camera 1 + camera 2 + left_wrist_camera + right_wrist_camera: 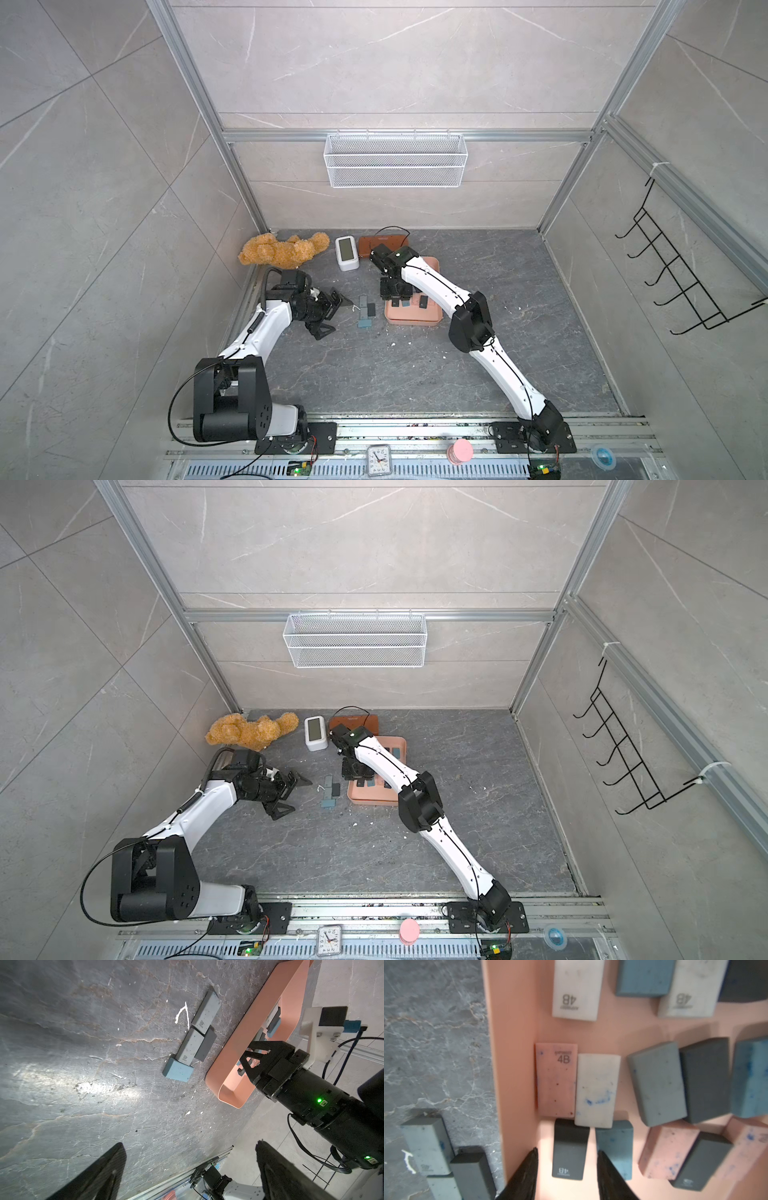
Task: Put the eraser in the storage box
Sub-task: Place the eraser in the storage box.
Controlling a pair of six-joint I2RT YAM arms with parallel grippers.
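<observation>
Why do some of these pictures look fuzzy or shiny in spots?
Right wrist view: soft focus, the erasers in the storage box blur toward the edges. Left wrist view: pale glare on the table. Both top views: wide lens splays the frame posts.

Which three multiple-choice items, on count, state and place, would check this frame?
1. How many erasers lie on the table outside the storage box? A. two B. four C. six
2. The left gripper is: A. open and empty B. shut on an eraser C. shut on the storage box
3. The right gripper is: A. touching the left gripper B. above the loose erasers C. over the storage box
B: the left wrist view shows four. A: its fingers stand wide apart, nothing between. C: its fingers straddle a dark eraser inside the box.
</observation>
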